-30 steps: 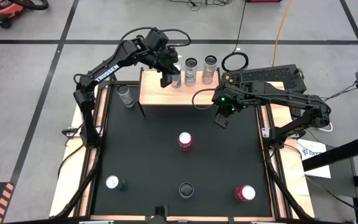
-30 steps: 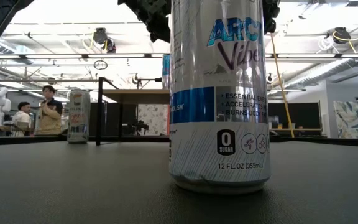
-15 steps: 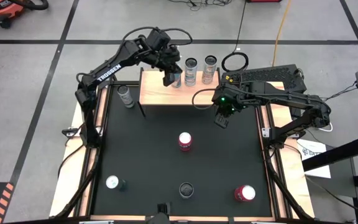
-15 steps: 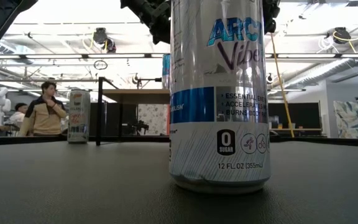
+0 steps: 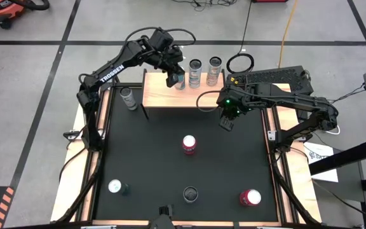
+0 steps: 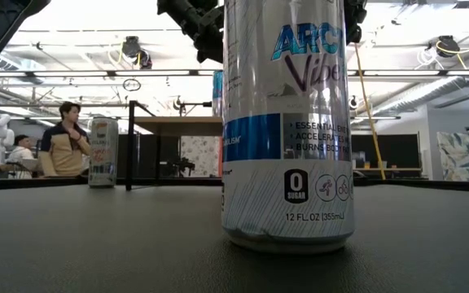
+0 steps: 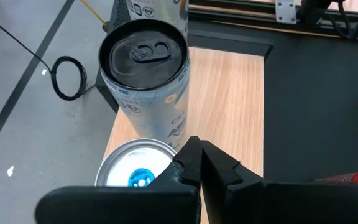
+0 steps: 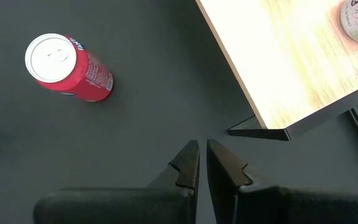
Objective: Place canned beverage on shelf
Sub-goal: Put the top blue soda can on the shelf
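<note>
Overhead scene of a black bench [image 5: 170, 165] with two dark robot arms reaching in from either side. The landmark is the shelf [image 5: 161, 95], a small light-wood board on thin black legs at the far edge of the bench. Three cans stand in a row along the shelf's far edge: a blue-topped can [image 5: 180, 81], a dark-topped can [image 5: 195, 72] beside it, and a silver-topped can [image 5: 215, 69] next along. The left gripper [image 5: 172, 81] hovers over the shelf just beside the blue-topped can, its fingers pressed together and holding nothing; in its wrist view the blue-topped can [image 7: 135, 169] sits right by the fingertips with the dark-topped can [image 7: 145, 81] beyond. The right gripper [image 5: 225, 122] hangs above the bench just in front of the shelf's right corner, fingers also closed and empty. A pale can [image 5: 128, 98] stands on the bench just off the shelf's left end. A red can [image 5: 189, 144] stands in front of the shelf near mid-bench. Well away from the shelf, along the near edge, stand a silver-topped can [image 5: 115, 186], a dark can [image 5: 190, 193] and another red can [image 5: 250, 197]. In the table-level view a tall silver and blue can [image 6: 287, 122] fills the foreground, and a person [image 6: 65, 145] stands in the room behind
</note>
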`<action>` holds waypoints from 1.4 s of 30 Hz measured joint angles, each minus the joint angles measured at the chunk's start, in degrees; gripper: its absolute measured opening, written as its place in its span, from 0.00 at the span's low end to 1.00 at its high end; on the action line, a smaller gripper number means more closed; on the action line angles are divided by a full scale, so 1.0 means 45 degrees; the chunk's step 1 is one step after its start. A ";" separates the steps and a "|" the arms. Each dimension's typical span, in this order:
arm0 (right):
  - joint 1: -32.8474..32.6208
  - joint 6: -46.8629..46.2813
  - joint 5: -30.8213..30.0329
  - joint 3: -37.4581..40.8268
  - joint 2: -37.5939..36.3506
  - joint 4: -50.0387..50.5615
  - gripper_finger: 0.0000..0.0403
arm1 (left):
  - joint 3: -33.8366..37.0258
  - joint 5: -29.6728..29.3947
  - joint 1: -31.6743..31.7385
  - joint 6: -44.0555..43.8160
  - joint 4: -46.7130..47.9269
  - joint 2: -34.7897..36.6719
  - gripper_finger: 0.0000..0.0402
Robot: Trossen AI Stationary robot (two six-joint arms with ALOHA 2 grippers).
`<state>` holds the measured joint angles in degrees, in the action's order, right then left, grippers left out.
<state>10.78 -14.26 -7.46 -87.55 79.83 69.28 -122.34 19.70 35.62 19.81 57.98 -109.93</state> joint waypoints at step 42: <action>0.0001 -0.0005 0.0000 0.0000 0.0000 0.0000 0.03 | 0.0073 -0.0506 0.0092 -0.0335 0.0795 -0.0044 0.01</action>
<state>10.79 -14.28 -7.46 -87.55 79.83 69.28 -122.02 17.43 36.03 18.31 61.55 -110.13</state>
